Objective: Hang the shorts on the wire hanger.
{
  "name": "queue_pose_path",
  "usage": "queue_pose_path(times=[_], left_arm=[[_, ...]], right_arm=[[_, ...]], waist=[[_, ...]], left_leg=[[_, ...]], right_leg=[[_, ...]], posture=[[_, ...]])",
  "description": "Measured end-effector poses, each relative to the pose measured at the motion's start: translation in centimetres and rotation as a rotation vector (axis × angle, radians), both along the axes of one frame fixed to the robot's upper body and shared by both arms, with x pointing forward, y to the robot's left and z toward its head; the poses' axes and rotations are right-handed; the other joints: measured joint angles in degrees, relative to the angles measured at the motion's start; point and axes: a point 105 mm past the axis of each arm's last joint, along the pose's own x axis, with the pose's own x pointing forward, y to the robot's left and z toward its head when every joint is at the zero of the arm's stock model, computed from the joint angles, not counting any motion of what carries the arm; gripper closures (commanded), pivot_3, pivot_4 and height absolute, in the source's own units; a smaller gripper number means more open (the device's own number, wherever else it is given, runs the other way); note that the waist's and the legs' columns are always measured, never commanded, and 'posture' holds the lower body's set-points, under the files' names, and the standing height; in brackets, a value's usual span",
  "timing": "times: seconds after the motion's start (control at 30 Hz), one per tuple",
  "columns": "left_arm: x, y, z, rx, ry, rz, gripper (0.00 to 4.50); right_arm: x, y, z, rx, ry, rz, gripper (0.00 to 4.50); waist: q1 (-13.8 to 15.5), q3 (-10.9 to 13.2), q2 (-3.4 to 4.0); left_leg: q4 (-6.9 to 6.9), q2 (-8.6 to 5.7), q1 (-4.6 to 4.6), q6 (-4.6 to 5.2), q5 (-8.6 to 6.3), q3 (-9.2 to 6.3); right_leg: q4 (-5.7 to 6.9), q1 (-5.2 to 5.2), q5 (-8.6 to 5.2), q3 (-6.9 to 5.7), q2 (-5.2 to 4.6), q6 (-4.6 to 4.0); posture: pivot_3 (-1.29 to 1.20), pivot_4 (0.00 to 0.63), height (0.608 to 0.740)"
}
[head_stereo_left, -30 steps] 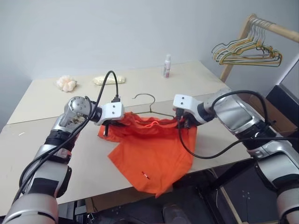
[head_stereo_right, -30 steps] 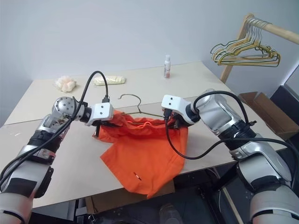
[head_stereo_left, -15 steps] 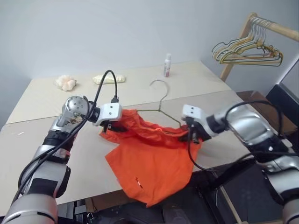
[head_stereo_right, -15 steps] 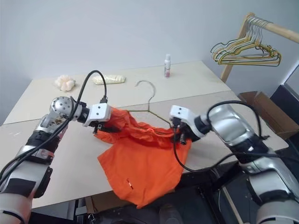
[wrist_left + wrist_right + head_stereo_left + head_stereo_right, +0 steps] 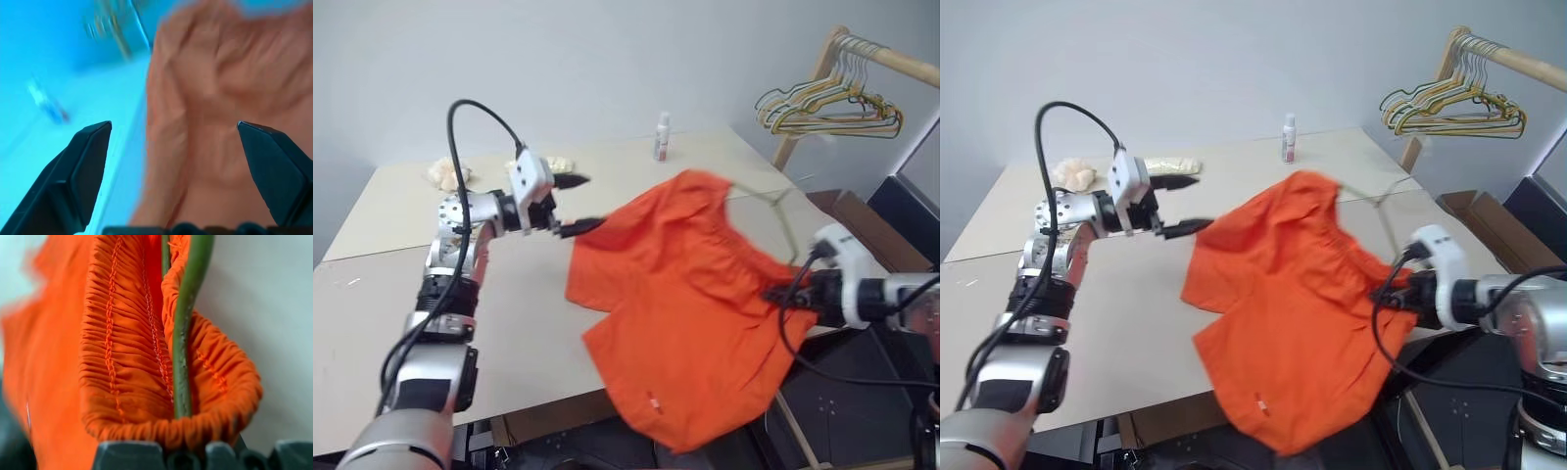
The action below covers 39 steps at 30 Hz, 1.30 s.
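Left gripper jaws open, right gripper jaws clamping shorts and wire hanger, beige table, grey wall

Beige table (bottle standing upright).

My left gripper sits left of the shorts, which hang off the table's right-front edge; bottle behind.

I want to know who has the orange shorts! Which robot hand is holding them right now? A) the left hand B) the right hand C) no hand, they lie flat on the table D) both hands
B: the right hand is shut on the shorts and the wire hanger, while the left hand is open beside them.
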Motion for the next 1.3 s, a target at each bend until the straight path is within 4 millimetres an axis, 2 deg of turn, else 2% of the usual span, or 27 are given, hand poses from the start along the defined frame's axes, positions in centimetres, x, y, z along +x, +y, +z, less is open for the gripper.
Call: queue_pose_path(times=[0.07, 0.2, 0.37, 0.5, 0.8, 1.17, 1.3], left_arm=[[-1.1, -1.3, 2.3, -0.143, 0.012, -0.032, 0.03], [-3.3, -3.2, 4.8, -0.300, 0.039, -0.103, 0.03], [-5.5, -4.7, 6.1, -0.339, 0.043, -0.180, 0.03], [-5.9, -4.9, 6.3, -0.331, 0.038, -0.187, 0.03], [-5.5, -4.6, 5.6, -0.310, 0.053, -0.157, 0.03], [-5.2, -3.9, 4.5, -0.283, 0.074, -0.114, 0.03], [-5.5, -3.9, 4.2, -0.279, 0.073, -0.106, 0.00]], right_arm=[[0.7, -2.5, 0.2, 0.019, -0.045, -0.189, 4.50], [2.3, -5.4, 0.9, 0.040, -0.090, -0.453, 4.50], [3.3, -8.6, 2.6, 0.080, -0.102, -0.678, 4.50], [3.5, -11.3, 4.4, 0.109, -0.074, -0.813, 4.50], [4.5, -13.4, 7.0, 0.273, 0.044, -0.990, 4.50], [2.8, -15.4, 5.5, 0.334, 0.149, -1.211, 4.50], [2.6, -15.5, 4.7, 0.322, 0.174, -1.247, 3.33]], waist=[[-0.56, -0.13, 0.21], [-2.31, -0.48, 0.80], [-3.78, -0.48, 0.86], [-4.41, -0.50, 0.89], [-5.17, -0.49, 0.89], [-4.27, -0.48, 0.91], [-4.33, -0.48, 0.91]], left_leg=[[0.00, 0.01, 0.03, 0.00, 0.00, 0.06], [-0.09, 0.08, 0.45, 0.01, 0.01, 0.22], [-0.39, 0.13, 1.51, 0.06, 0.00, 0.22], [-0.44, 0.13, 1.63, 0.08, 0.00, 0.24], [-0.45, 0.13, 1.48, 0.13, -0.01, 0.32], [-0.44, 0.11, 1.44, 0.15, -0.02, 0.34], [-0.44, 0.12, 1.46, 0.15, -0.01, 0.35]], right_leg=[[0.00, 0.00, 0.00, 0.08, 0.01, 0.00], [-0.13, 0.52, 0.00, 0.20, 0.07, 0.00], [-0.94, 1.81, -0.04, 0.14, 0.18, 0.04], [-1.24, 2.01, -0.04, 0.12, 0.20, 0.04], [-1.46, 2.04, -0.04, 0.11, 0.21, 0.04], [-1.50, 2.04, -0.04, 0.10, 0.21, 0.05], [-1.49, 2.05, -0.04, 0.12, 0.24, 0.05]], posture=[[-0.40, 0.000, 0.740], [-0.41, 0.000, 0.740], [-0.41, 0.000, 0.740], [-0.41, 0.000, 0.740], [-0.40, 0.000, 0.740], [-0.38, 0.000, 0.740], [-0.38, 0.000, 0.740]])
